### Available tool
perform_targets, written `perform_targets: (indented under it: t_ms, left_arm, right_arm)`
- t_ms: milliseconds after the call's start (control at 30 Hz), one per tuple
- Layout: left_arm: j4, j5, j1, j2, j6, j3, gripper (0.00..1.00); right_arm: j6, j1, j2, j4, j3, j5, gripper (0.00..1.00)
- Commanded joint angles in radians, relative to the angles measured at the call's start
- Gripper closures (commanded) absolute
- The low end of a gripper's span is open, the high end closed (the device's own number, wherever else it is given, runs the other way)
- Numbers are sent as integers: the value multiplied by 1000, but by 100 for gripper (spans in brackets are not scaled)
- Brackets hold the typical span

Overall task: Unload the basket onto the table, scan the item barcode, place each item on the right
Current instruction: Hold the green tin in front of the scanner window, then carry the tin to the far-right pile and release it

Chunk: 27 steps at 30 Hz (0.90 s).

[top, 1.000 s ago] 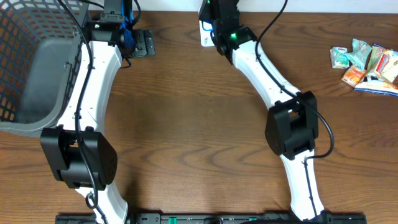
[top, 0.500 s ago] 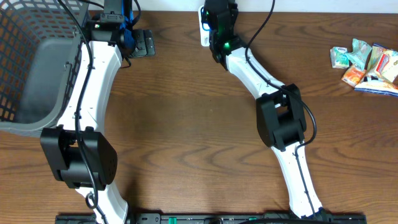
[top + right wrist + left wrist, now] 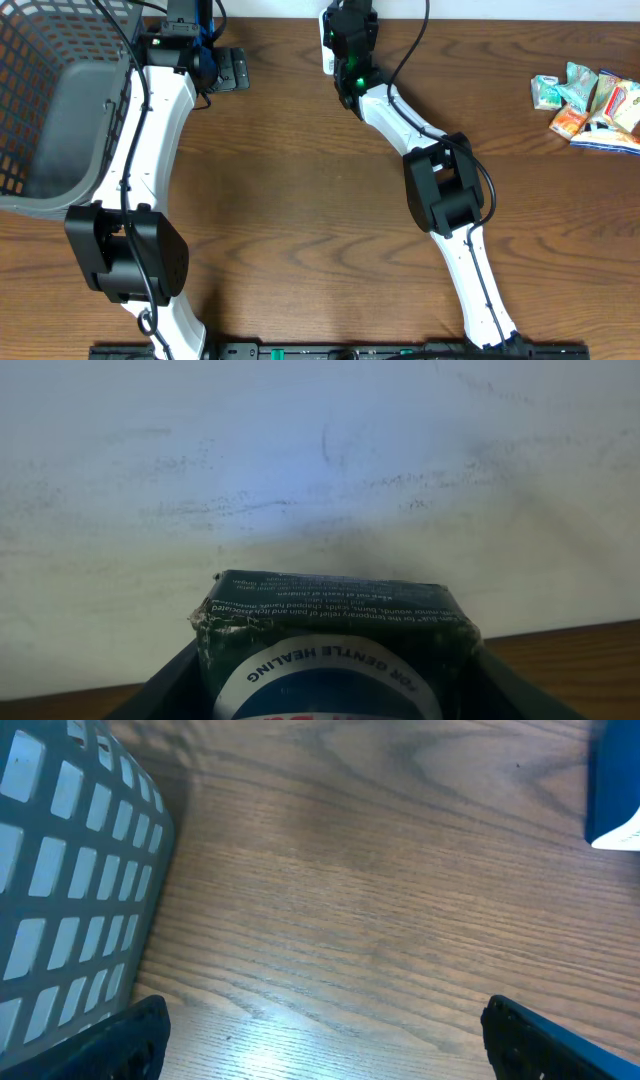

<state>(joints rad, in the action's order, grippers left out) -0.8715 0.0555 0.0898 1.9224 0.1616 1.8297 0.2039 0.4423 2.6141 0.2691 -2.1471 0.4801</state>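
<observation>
Filling the bottom of the right wrist view, the box (image 3: 335, 645) sits clamped in the right gripper (image 3: 335, 695), the jaws part-way apart with a dark finger pressed to each flank; only this view shows its dark green, creased end face with fine white print and a round blue-and-white label; behind it stands a scuffed white wall (image 3: 300, 460). From overhead another object is just a white-and-blue sliver at the far edge of the table (image 3: 300, 200), mostly hidden under the arm. The left gripper (image 3: 345, 1045) is spread wide and holds nothing; its view shows fine wood grain, the grey lattice basket (image 3: 70, 890) on one side and a blue object (image 3: 615, 790) on the other. Crinkled packets (image 3: 590, 100) lie well apart at the right.
</observation>
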Motion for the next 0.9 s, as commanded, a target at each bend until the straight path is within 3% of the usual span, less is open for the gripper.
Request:
perform_targets:
  t_ms: [0,133,267,400,567,867]
  left_arm:
    - [-3,9,0,-21,16,12,2]
    - [-3,9,0,-21,16,12,2]
    - [-3,9,0,-21,16,12,2]
    - [-3,9,0,-21,16,12,2]
    - [-3,9,0,-21,16,12,2]
    - [-3,9,0,-21,16,12,2]
  right_arm:
    - [-18,14,2,18,-5,16,55]
    - [-17,23,-21,14,-5,32,53]
    - [22,23,-80,-50,-5,205,54]
    - [47,-10,-184,-206,-5,380,56]
    - [52,-87,-272,-419,-5,425,67]
    - [113,-291,-302,-771,-5,449,64]
